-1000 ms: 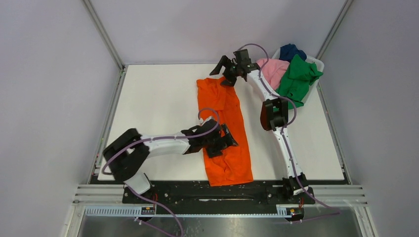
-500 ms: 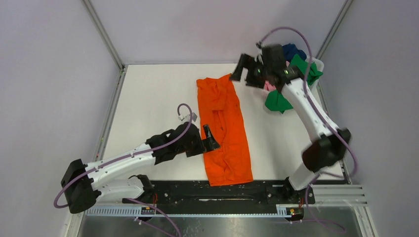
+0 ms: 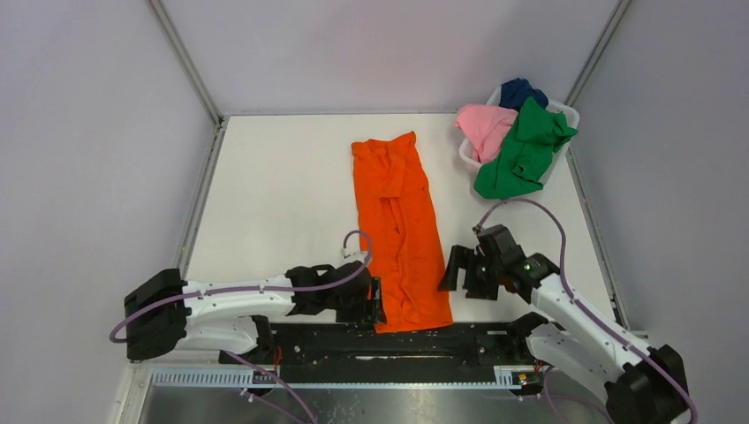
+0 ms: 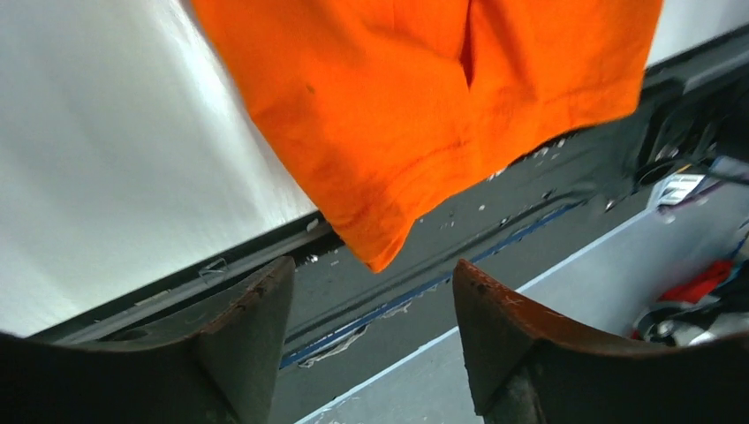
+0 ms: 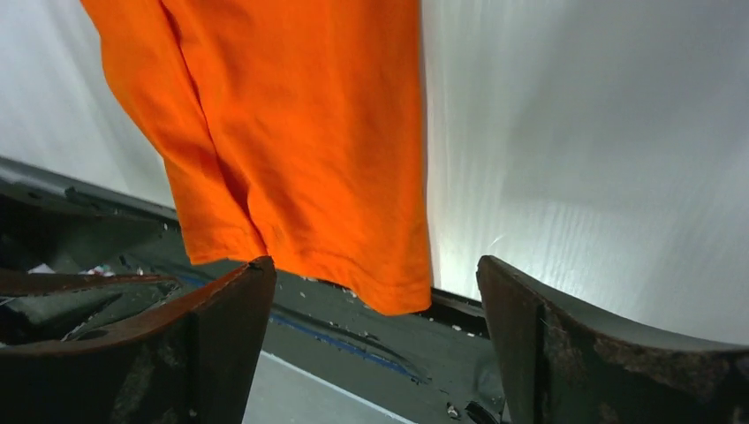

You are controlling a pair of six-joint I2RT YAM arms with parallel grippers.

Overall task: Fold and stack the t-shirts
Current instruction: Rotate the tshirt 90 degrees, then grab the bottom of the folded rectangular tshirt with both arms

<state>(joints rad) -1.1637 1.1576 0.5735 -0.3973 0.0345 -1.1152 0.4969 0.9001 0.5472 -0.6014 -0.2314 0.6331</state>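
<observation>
The top external camera looks steeply down from high behind the near side, taking in the whole desk (image 3: 265,194). Both wrist cameras sit low and close, facing the near hem of the orange t-shirt (image 3: 402,238) at the desk's front edge, shared by all three views.
</observation>
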